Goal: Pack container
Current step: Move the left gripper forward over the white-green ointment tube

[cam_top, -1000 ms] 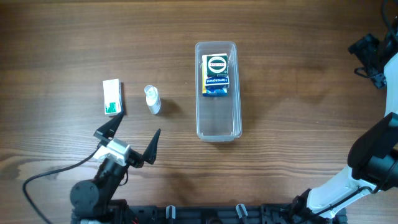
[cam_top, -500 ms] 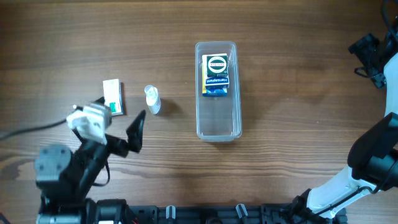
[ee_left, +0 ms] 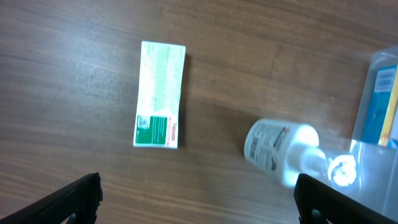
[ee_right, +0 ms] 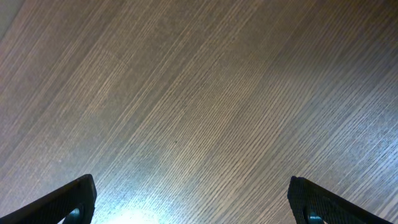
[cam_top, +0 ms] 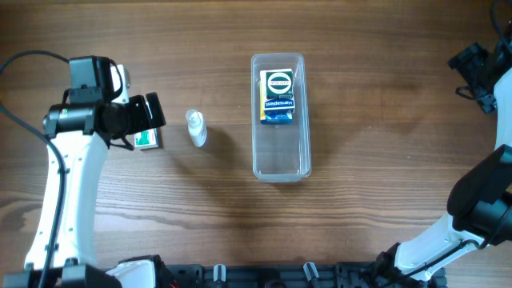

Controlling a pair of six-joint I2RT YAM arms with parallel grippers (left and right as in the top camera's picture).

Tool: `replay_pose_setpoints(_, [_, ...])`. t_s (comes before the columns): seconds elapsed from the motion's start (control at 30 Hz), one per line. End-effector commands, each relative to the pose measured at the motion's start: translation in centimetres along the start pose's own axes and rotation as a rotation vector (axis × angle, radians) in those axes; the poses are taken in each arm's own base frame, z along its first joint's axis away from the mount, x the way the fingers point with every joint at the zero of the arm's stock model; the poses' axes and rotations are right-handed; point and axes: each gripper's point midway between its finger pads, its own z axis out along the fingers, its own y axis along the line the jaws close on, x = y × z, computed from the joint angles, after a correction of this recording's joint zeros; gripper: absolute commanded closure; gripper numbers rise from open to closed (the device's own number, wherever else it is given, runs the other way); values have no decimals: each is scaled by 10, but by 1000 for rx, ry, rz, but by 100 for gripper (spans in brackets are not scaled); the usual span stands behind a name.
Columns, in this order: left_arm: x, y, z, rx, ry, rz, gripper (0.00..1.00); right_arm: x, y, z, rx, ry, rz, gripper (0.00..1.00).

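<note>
Plainly, the left claw [ee_left: 199, 204] hangs wide open and empty over a green-and-white box [ee_left: 160, 94]. A small bottle [ee_left: 280, 151] stands between that box and the container [cam_top: 280, 164], which sits mid-table [cam_top: 384, 160] holding a blue pack [cam_top: 278, 96]. The right claw [ee_right: 193, 205] gapes empty too.

A green-and-white rectangular cardboard box [ee_left: 160, 94] is lying flat on the dark wooden tabletop [cam_top: 384, 160], and a small white plastic bottle [ee_left: 280, 152] is standing upright near it, apart.
</note>
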Motion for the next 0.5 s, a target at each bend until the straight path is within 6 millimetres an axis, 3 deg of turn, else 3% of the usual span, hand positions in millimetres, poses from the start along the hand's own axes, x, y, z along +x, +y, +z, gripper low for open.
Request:
replay_pose_setpoints(0.0, [-9, 4, 17, -17, 6, -10, 0, 4, 0, 6, 3, 14, 10, 0])
replay_pose_setpoints(0.13, [-14, 6, 31, -16, 10, 65, 0, 4, 0, 6, 2, 14, 10, 0])
replay_pose_setpoints(0.23, [-12, 23, 43, -31, 47, 44, 0, 4, 0, 6, 2, 14, 11, 0])
replay_pose_setpoints(0.37, [-7, 19, 61, 119, 86, 251, 0, 4, 0, 6, 3, 14, 10, 0])
replay_pose_setpoints(0.47, [-11, 33, 82, 55, 97, 289, 0, 3, 0, 6, 2, 14, 10, 0])
